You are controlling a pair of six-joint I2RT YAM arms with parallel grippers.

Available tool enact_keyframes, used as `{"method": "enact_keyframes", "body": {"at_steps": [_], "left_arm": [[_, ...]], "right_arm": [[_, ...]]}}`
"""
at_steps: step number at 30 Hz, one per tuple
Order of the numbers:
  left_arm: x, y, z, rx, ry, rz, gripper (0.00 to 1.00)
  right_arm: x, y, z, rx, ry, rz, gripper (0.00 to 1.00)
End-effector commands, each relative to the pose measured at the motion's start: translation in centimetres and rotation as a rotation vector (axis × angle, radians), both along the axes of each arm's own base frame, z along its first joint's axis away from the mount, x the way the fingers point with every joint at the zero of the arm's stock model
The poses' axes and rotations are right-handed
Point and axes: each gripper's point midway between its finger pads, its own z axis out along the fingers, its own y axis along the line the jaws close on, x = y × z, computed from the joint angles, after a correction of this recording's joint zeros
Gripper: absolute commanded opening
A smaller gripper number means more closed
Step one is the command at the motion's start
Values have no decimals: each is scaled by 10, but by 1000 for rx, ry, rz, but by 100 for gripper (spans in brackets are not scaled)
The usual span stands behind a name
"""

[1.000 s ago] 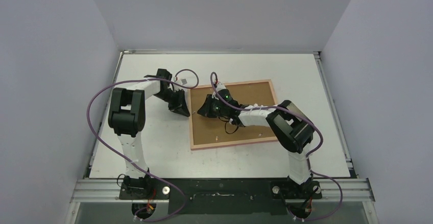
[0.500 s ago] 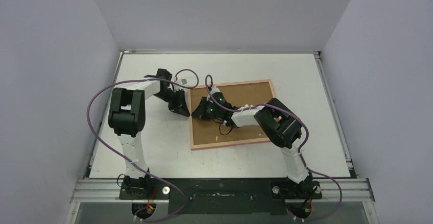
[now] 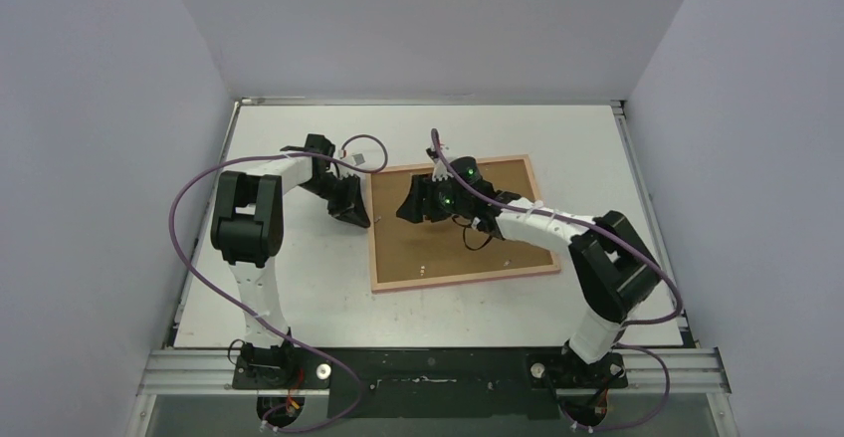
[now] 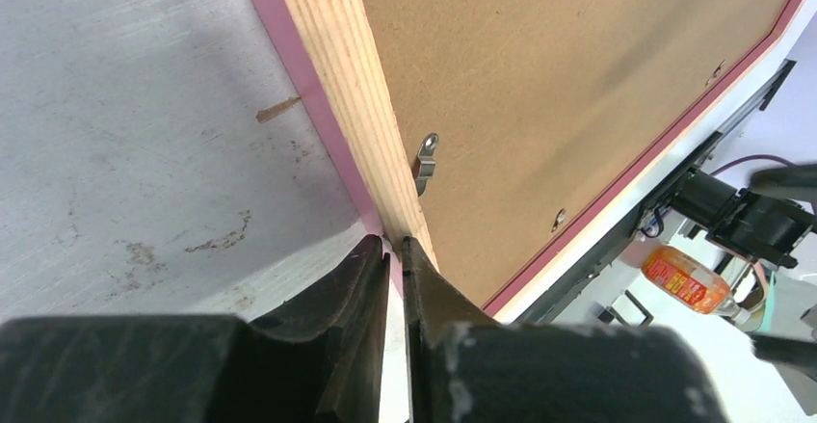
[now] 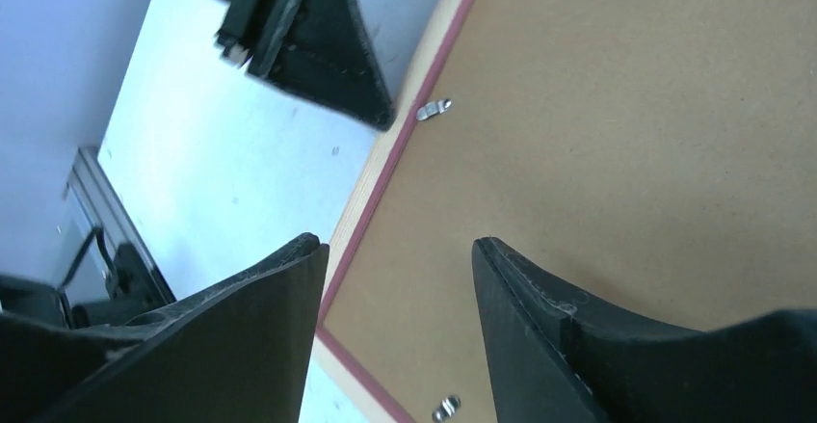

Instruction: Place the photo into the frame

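The left gripper (image 4: 396,250), pressed together, touches the edge of the frame (image 4: 337,76). The wrist and top views show the little metal clips (image 4: 425,158). The right gripper (image 5: 395,245) hangs spread over the backing panel (image 5: 626,134).

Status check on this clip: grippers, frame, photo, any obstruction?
Left gripper shut, tips at the frame's left edge. Right gripper open over the backing panel. Photo not in view. No obstruction seen.
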Motion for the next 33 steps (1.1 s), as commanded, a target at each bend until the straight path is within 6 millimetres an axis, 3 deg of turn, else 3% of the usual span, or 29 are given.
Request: {"method": "enact_keyframes", "body": {"at_steps": [1,5,10,16,22,33], "left_arm": [[7,4,21,9,-94,-48,12],[-10,3,25,9,-94,-90,16],[-26,-3,13,15,-66,-117,16],[-23,-4,5,29,-73,-123,15],[-18,-8,1,50,-93,-127,14],[-7,-1,-13,118,-96,-95,9]], "right_arm": [[-38,-17,-2,-126,-16,185,58],[-61,-16,0,-129,-21,333,59],[-79,-18,-3,-231,-88,522,64],[-96,-7,-3,-242,-132,685,65],[-116,7,-27,-284,-76,817,67],[-125,-4,-54,-328,-12,830,65]]}}
